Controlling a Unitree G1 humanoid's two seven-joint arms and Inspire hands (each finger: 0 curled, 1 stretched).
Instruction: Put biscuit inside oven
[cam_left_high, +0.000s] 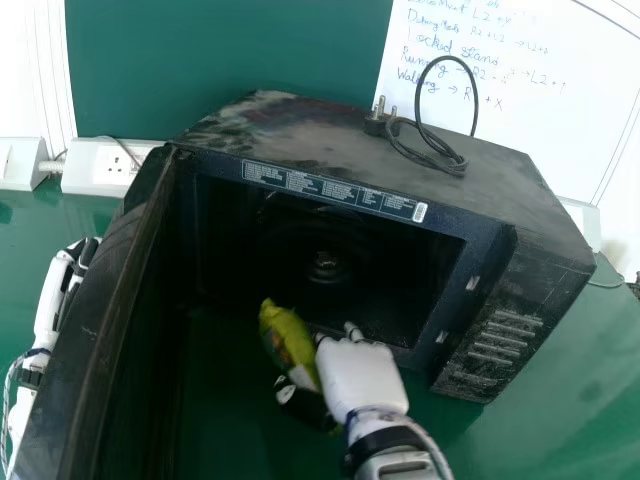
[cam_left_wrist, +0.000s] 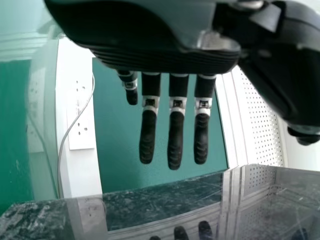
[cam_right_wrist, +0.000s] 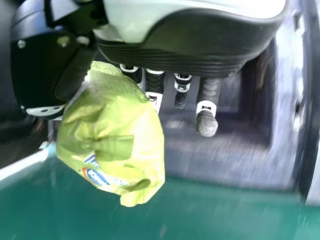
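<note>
Head view: right hand (cam_left_high: 362, 378) grips biscuit packet (cam_left_high: 284, 338) before oven (cam_left_high: 320, 125); insertion step, next probably needs pushing inside. Left hand (cam_left_wrist: 175, 140) open.

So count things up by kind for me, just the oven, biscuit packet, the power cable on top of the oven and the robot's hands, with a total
Oven: 1
Biscuit packet: 1
Power cable: 1
Hands: 2, the left hand and the right hand
Total: 5
</note>
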